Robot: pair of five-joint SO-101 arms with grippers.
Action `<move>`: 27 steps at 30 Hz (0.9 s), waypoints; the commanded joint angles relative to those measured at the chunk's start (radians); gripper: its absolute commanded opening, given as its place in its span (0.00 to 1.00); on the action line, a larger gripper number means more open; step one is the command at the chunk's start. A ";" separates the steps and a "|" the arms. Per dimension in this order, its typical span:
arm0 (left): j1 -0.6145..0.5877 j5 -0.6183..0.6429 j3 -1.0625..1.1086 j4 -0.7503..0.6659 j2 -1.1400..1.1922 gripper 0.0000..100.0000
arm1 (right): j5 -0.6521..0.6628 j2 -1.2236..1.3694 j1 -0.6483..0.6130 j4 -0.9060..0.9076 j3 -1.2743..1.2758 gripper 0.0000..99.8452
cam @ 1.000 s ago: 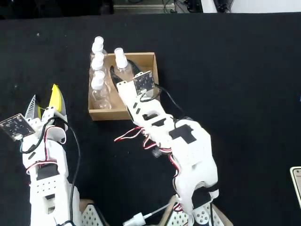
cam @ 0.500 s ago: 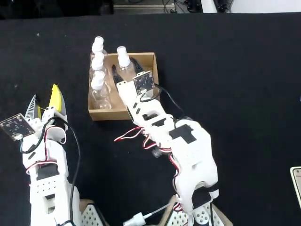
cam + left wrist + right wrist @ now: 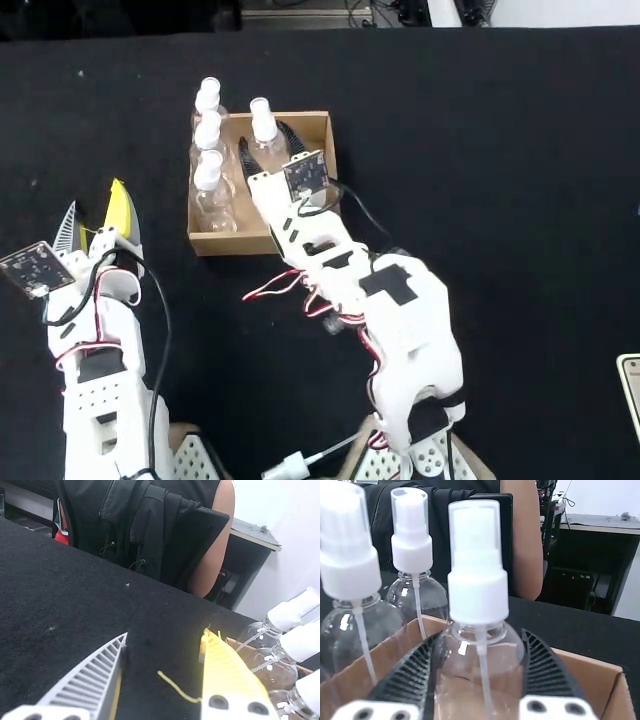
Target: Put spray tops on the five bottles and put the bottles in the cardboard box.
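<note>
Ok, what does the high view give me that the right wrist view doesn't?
High view adds the left hand, open and empty beside the cardboard box, and a loose spray top at the table's near edge. Right wrist view adds the dip tube inside the bottle. Both show the right hand open around that capped bottle in the box, more capped bottles beside it.

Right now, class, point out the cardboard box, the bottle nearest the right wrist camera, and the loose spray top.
cardboard box [image 3: 220, 243], high view, wall nearest the arms.
nearest bottle [image 3: 480, 662], right wrist view, clear body.
loose spray top [image 3: 283, 466], high view, white head.
</note>
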 commanded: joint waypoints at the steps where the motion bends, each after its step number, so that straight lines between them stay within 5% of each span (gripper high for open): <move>1: 0.007 -0.057 0.008 -0.023 -0.002 0.21 | 0.005 -0.056 -0.023 0.057 -0.021 0.14; 27: 0.007 -0.058 0.008 -0.023 -0.002 0.21 | 0.006 -0.073 -0.023 0.089 -0.007 0.14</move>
